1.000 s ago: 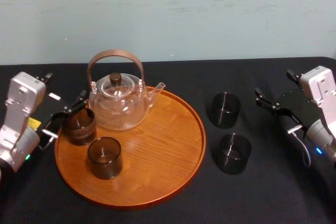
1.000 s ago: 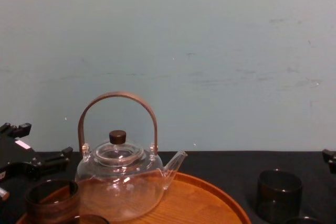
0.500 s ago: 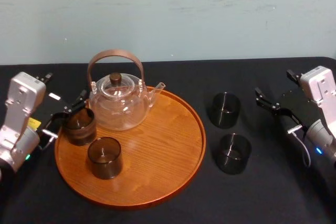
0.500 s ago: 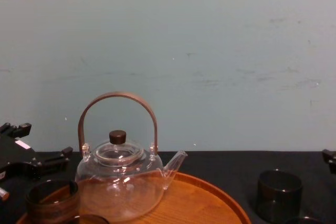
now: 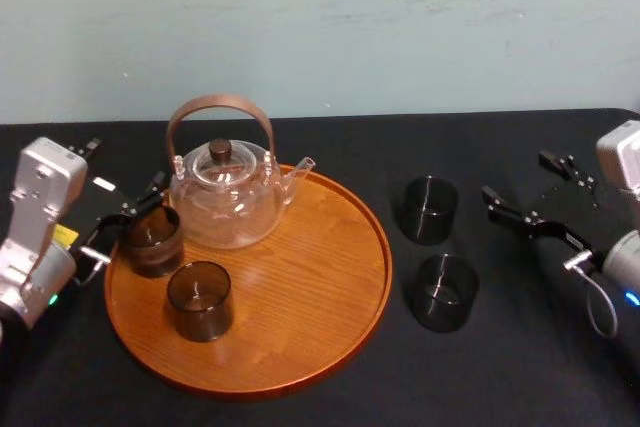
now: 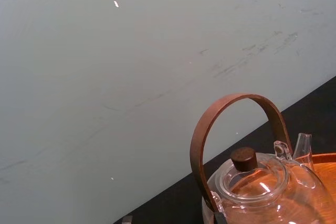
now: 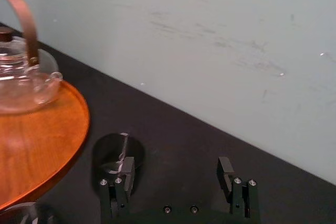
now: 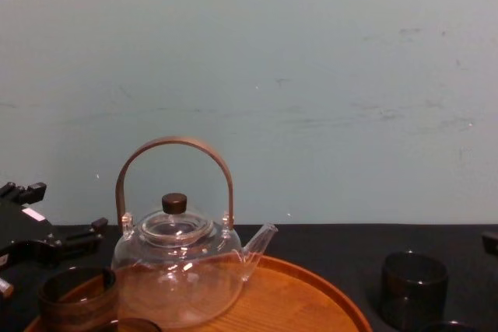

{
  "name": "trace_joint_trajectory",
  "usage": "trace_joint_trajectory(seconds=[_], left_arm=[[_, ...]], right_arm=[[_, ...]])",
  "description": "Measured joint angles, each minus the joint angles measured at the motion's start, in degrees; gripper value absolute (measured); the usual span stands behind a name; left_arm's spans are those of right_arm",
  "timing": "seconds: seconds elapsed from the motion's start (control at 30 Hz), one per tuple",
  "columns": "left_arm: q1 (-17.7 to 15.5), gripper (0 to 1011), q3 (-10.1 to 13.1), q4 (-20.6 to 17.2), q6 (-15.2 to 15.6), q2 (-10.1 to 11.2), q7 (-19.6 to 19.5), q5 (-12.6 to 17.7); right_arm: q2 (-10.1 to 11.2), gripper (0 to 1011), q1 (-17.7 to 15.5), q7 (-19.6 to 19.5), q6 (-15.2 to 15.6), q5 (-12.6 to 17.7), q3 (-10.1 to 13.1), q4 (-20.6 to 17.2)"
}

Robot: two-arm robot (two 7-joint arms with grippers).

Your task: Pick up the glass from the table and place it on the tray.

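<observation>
Right gripper (image 5: 515, 177), jaws wide, is nearer: glass (image 5: 425, 209) sits between it and the tray (image 5: 300, 347); left gripper's (image 5: 125, 222) across the tray.

Smooth grained wooden tray (image 5: 310, 267), glossy smoky glass (image 5: 428, 212) (see-through), matt black tablecloth (image 5: 520, 367)

Teapot (image 5: 225, 197) on tray (image 5: 300, 292), rear glass (image 5: 428, 210) right of tray

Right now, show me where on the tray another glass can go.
Free: the right half of the tray, from the teapot spout to the front rim. Crowded: its left side, with both tray glasses and the left gripper. The right gripper, jaws open, hangs right of the table glasses.
</observation>
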Motion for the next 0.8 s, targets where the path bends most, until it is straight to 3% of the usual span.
trace_joint_trajectory(seconds=[0.37,0.8], left_arm=[[0.00,1001,0.00,0.00,0.00,0.00,0.00,0.00],[0.00,1001,0.00,0.00,0.00,0.00,0.00,0.00]], right_arm=[[3.03,1002,-5.48,3.72,3.26,2.59,3.42,-5.54],[6.70,1002,-10.88,9.92,5.29,3.59,5.60,-9.49]])
